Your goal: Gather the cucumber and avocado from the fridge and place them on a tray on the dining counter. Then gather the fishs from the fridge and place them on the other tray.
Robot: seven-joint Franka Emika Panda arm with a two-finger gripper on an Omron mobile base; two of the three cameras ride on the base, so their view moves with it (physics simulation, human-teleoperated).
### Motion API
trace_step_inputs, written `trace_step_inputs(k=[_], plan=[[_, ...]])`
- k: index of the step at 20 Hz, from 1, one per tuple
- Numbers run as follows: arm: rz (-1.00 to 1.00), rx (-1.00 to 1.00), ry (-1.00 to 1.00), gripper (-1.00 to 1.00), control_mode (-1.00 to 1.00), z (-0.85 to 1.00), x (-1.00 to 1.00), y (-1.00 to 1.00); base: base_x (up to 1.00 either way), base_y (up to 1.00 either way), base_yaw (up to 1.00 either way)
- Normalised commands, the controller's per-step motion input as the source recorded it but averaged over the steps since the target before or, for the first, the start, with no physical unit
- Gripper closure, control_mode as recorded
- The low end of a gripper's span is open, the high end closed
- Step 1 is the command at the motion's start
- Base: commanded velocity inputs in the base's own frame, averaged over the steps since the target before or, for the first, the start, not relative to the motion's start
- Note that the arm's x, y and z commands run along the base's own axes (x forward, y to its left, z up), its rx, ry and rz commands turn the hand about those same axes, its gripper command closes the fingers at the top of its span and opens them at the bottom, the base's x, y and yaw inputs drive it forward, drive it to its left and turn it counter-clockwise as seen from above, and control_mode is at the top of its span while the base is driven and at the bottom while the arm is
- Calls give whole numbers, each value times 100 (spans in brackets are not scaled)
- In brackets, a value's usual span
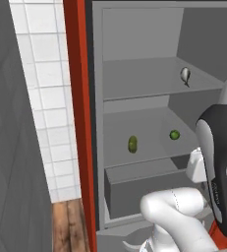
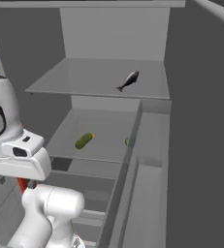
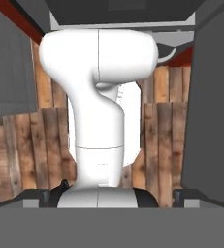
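The pincer (image 3: 111, 196) points down at the wooden floor (image 3: 164, 140), its tips spread wide apart and holding nothing. In the open fridge (image 1: 134, 39), the cucumber (image 1: 132, 144) and avocado (image 1: 174, 135) lie apart on the middle shelf, with a fish (image 1: 185, 75) on the shelf above.

A red door frame (image 1: 78, 118) runs top to bottom on the left of the open grey cabinet, and left of it stands a white tiled wall (image 1: 41, 93) with a dark grey panel (image 1: 9, 147) nearer still. Inside the cabinet an upper shelf (image 2: 84, 80) sits above a lower shelf (image 2: 104, 140), with a grey drawer (image 1: 144, 189) below them. A wooden plank floor (image 3: 24, 145) lies underneath, brown and knotted.
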Motion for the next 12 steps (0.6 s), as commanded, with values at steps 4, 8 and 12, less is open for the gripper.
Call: trace_step_inputs(k=[4, 8, 12], plan=[[0, 0, 0, -100, 100, 0, 0, 0, 52, -29, 0], [0, 0, 0, -100, 100, 0, 0, 0, 41, -28, 0], [0, 0, 0, -100, 100, 0, 0, 0, 37, -20, 1]])
